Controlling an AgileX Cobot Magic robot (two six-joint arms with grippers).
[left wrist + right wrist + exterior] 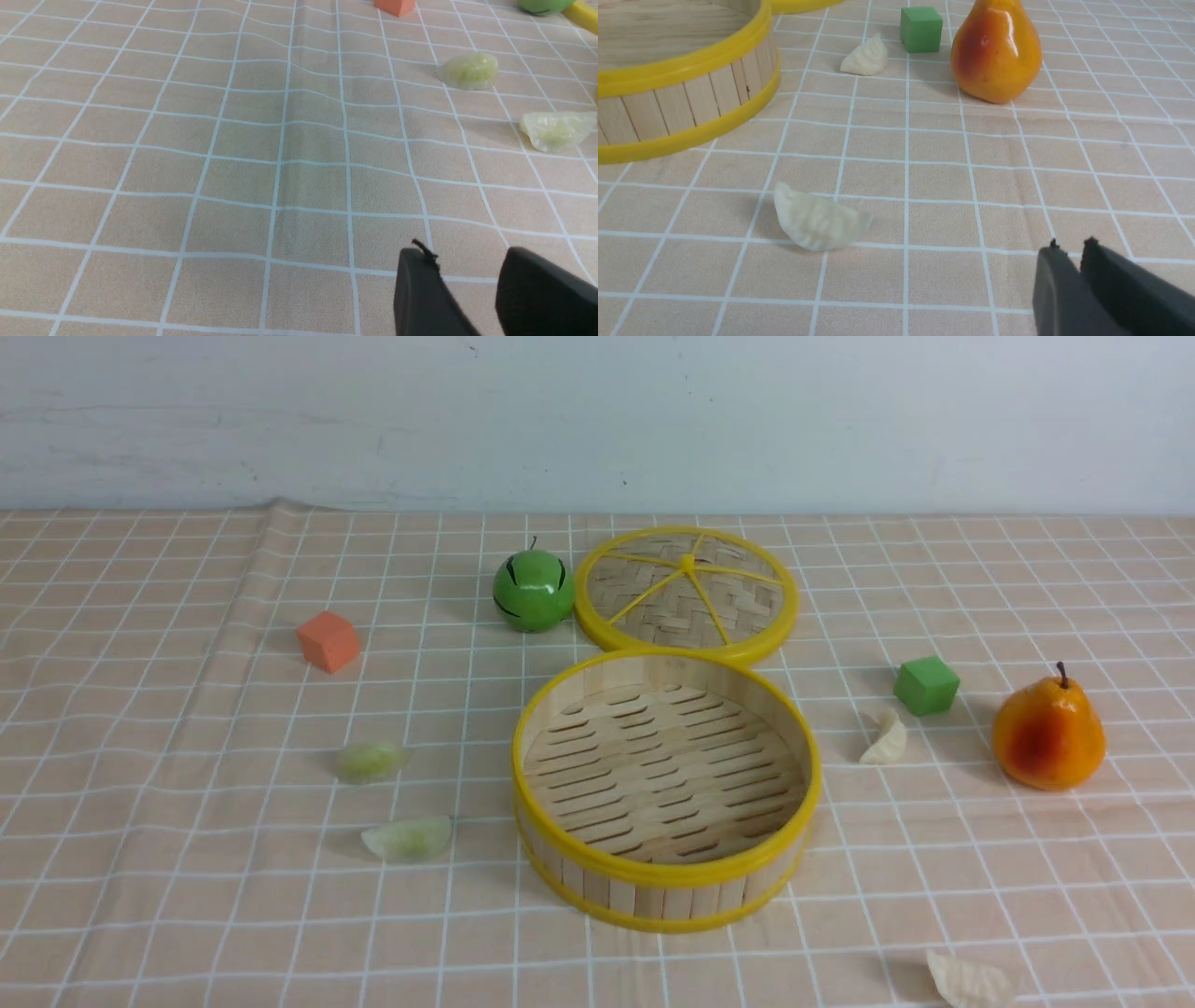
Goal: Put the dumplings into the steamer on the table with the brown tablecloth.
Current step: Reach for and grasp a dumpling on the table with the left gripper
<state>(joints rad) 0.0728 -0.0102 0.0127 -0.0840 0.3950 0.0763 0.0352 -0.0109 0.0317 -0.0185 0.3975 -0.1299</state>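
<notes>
All four dumplings [408,838] lie outside the steamer [665,875]; left pincer [462,261] parted, right pincer [1071,247] slightly parted.

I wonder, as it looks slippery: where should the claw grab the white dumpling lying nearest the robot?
Probably from above, pinching the white dumpling across its plump middle, the crescent's short way. It lies low on the tablecloth and tapers to thin tips, so the middle offers most to hold.

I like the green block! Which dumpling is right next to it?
The cream-white dumpling just in front of the green block, near the pear. The other three lie farther away.
</notes>
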